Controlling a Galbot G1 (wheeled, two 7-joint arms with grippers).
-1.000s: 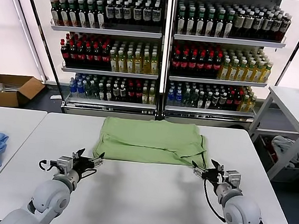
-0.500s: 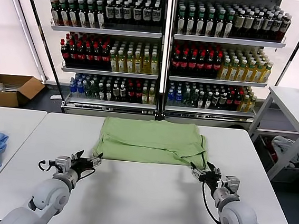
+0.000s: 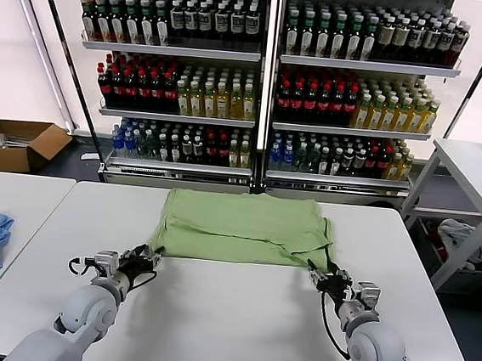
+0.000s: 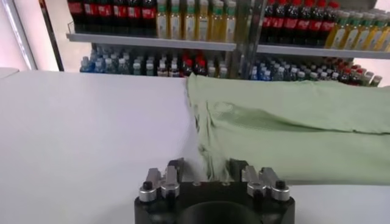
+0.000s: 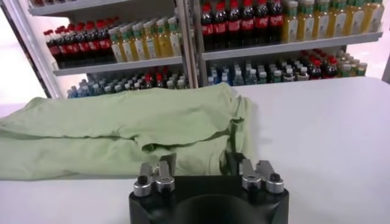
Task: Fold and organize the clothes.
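Shirt: the light green shirt (image 3: 245, 226) lies flat on the far half of the white worktop (image 3: 228, 316), just in front of the drink shelves (image 3: 263, 80).
Left claw: the left claw (image 3: 146, 257) is spread apart, holding nothing, right at the shirt's near left corner.
Right claw: the right claw (image 3: 320, 279) is spread apart too, at the near right corner.
Do it well: I think both should slide low, pinch only the top layer, then lift together.
Hard to see: no buttons show. I cannot tell if the fingertips touch cloth.
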